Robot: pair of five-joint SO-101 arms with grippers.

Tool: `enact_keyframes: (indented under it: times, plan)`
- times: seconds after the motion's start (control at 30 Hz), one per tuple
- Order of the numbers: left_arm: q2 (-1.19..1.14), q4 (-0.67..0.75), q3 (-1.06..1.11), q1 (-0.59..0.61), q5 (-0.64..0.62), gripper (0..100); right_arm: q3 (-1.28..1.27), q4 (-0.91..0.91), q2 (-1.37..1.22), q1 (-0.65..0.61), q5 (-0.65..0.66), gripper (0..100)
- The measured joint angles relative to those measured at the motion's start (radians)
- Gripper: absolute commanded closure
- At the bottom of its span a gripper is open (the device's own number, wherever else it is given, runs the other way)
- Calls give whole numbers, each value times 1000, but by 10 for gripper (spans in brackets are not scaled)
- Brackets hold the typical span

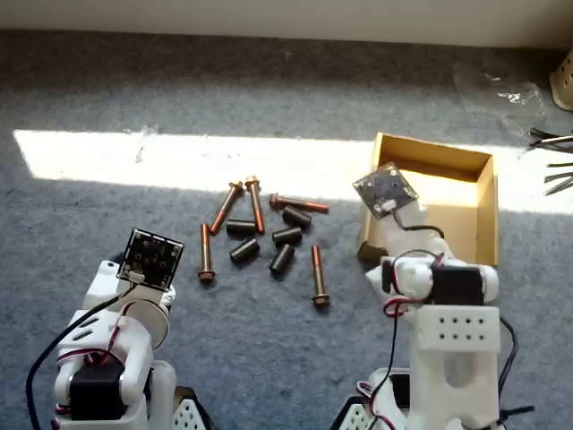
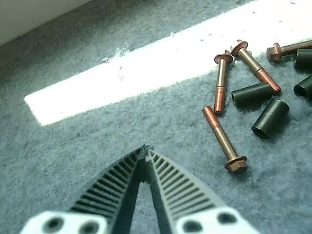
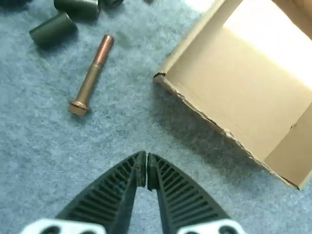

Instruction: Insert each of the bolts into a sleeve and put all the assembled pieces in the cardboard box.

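Several copper bolts and several black sleeves lie loose on the grey carpet between the arms. One bolt [image 1: 205, 253] lies nearest the left arm, also seen as a bolt [image 2: 224, 140] ahead of my left gripper [image 2: 146, 152], which is shut and holds nothing. Another bolt [image 1: 317, 275] lies near the right arm; this bolt [image 3: 91, 74] is ahead of my right gripper [image 3: 146, 158], also shut and holding nothing. Sleeves [image 1: 244, 250] [image 2: 270, 118] [image 3: 53, 29] sit among the bolts. The cardboard box [image 1: 484, 202] [image 3: 253, 105] stands open beside the right gripper, nothing visible inside.
A bright strip of sunlight [image 1: 179, 161] crosses the carpet behind the parts. Clear plastic wrap [image 1: 501, 90] and some dark tools [image 1: 551, 139] lie at the far right edge. The wall base [image 1: 286, 18] runs along the back.
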State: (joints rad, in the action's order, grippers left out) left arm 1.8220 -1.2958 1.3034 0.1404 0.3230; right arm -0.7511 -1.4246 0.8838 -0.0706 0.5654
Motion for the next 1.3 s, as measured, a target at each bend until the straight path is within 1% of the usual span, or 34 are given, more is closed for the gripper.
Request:
enact_keyframes:
  times: [0.07, 0.17, 0.23, 0.33, 0.43, 0.53, 0.63, 0.73, 0.77, 0.83, 0.9, 1.03, 1.17, 1.3]
  plan:
    - [0, 0, 0, -2, 0, 995, 41, 2, -86, -40, 0, 988]
    - [0, 0, -9, -3, 0, 995, 83, 2, -186, -146, 0, 988]
    - [0, 0, -11, -3, 0, 995, 92, 2, -226, -221, 0, 992]
    - [-55, 0, -26, -3, 0, 995, 87, 57, -236, -275, 0, 992]
    - [-183, 3, -81, -3, 0, 995, 28, 178, -241, -282, 0, 992]
    - [-364, 57, -150, -3, 0, 995, -11, 275, -249, -301, 0, 992]
    - [-580, 132, -186, -5, -25, 995, -12, 307, -249, -307, 0, 988]
    - [-766, 215, -190, -12, -110, 995, -5, 313, -253, -305, -15, 988]
    - [-821, 236, -190, -12, -132, 995, 5, 313, -264, -307, -40, 988]
    - [-907, 265, -190, -12, -163, 995, 40, 311, -301, -307, -49, 988]
    - [-957, 285, -190, -12, -187, 995, 84, 305, -354, -313, -43, 983]
    - [-979, 298, -190, -12, -236, 995, 192, 301, -509, -339, -29, 921]
    - [-985, 373, -153, -12, -270, 995, 327, 301, -698, -339, -2, 920]
    - [-985, 454, -103, -12, -270, 995, 443, 301, -853, -353, 37, 918]
